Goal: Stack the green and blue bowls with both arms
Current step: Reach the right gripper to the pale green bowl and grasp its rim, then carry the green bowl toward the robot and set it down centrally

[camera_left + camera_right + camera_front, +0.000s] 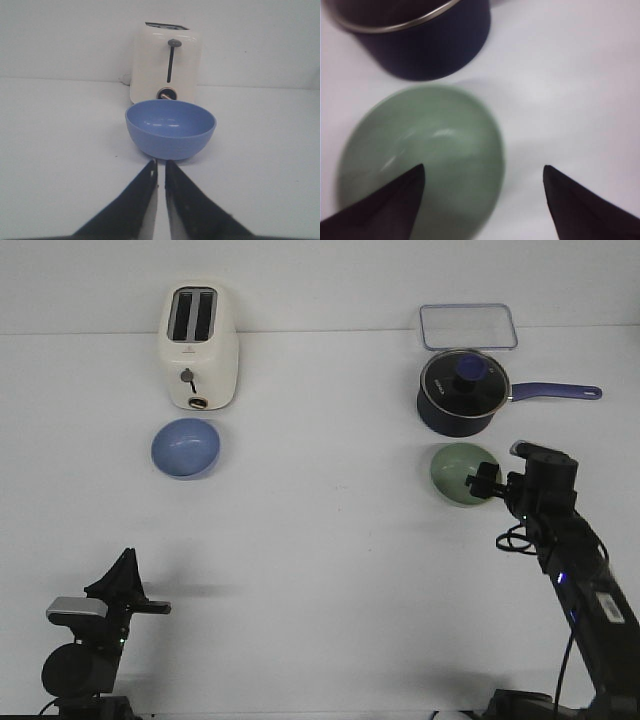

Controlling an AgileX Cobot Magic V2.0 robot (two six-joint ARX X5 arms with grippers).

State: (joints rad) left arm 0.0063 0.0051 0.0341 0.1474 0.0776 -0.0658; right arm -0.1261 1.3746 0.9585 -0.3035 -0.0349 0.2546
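I count two bowls on the desk (320,570): one blue bowl (186,448) ahead of my pressed-together left tool (160,172), one green bowl (462,476) under my spread right tool (484,175).

The blue bowl (186,448) and the green bowl (460,475) look like smooth matt plastic, each with only a faint sheen inside. The toaster (201,348) near the far left edge has a glossy cream shell. The saucepan (463,392) near the far right has a dark matt body, a bright metal rim and a glassy lid. The worktop (320,570) is plain matt white.
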